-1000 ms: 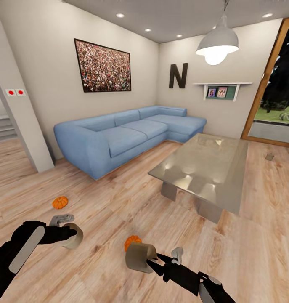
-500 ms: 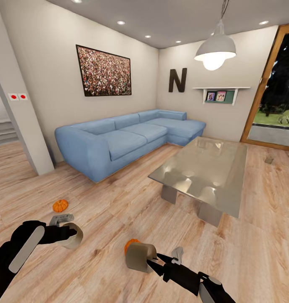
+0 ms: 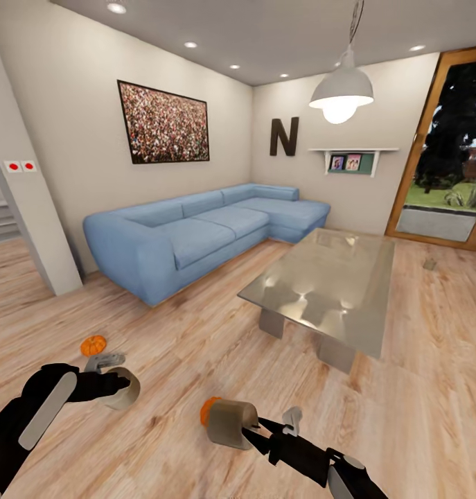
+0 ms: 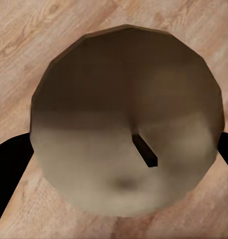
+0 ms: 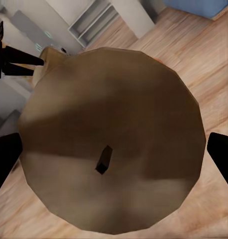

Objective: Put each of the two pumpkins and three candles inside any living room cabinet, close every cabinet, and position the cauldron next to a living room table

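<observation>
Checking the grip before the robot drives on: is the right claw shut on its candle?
Yes. The right claw is shut on a candle; the right wrist view shows its fingers against both sides.

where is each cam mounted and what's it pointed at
Head view: on the robot's head, looking forward and down over the floor to the sofa and glass table; both arms show, the left end effector and right end effector each shut on a candle.
Left wrist view: near the left end effector, facing its candle.
Right wrist view: near the right end effector, facing its candle.
Shared: each candle appears in head and wrist views.
</observation>
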`<state>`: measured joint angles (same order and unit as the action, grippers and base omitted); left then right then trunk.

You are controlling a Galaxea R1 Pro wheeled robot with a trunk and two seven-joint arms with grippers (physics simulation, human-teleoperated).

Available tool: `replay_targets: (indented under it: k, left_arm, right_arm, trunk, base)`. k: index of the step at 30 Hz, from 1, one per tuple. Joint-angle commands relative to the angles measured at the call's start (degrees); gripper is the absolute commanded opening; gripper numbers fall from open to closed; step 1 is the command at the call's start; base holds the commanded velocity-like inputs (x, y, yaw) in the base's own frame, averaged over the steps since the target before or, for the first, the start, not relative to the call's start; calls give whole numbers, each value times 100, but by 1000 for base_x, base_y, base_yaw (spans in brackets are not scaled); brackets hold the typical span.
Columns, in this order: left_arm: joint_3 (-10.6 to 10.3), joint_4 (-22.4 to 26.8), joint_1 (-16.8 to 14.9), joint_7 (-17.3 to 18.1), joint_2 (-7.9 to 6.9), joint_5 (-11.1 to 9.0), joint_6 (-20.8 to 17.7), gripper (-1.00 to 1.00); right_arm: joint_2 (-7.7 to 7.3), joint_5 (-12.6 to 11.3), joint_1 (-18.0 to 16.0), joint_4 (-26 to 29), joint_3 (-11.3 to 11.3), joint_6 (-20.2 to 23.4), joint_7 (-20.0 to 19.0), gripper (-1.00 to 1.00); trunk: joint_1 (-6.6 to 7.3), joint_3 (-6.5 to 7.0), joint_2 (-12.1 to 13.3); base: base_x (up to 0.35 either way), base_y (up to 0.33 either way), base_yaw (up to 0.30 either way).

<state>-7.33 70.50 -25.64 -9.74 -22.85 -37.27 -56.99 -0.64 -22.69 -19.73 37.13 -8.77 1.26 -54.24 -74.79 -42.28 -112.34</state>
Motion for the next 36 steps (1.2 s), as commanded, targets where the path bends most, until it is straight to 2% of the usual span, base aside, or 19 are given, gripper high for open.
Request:
replay_targets:
  k: [1,16,22,30,36]
  left_arm:
    - [-13,7,-2,-72,2,-53,-14,-100]
    - [-14,7,-2,-72,18,-53,-14,-100]
    - [-13,7,-2,-72,18,-53,-14,-100]
    - [-9,7,-2,-72,18,-53,-12,-100]
    - [-6,7,-2,-72,18,-53,-12,-100]
  right_arm:
    - [-7,-53,-5,-4,-33,14,-1,-100]
    - [-7,-52,-5,-4,-31,14,0,-100]
    - [-7,-51,-5,-4,-31,14,1,-100]
    - [-7,-52,-5,-11,-29,14,1,-100]
    - [-7,-51,-5,-20,-28,14,1,-100]
  trunk:
    - [25,17,39]
    - [354,362,640]
    - [486,502,881]
    - [662,690,1202]
    - [794,832,1442]
  base:
    - [-157,0,-238]
    - [-31,0,-253]
    - [-235,0,-254]
    - [-79,0,-253]
    - [-273,0,-251]
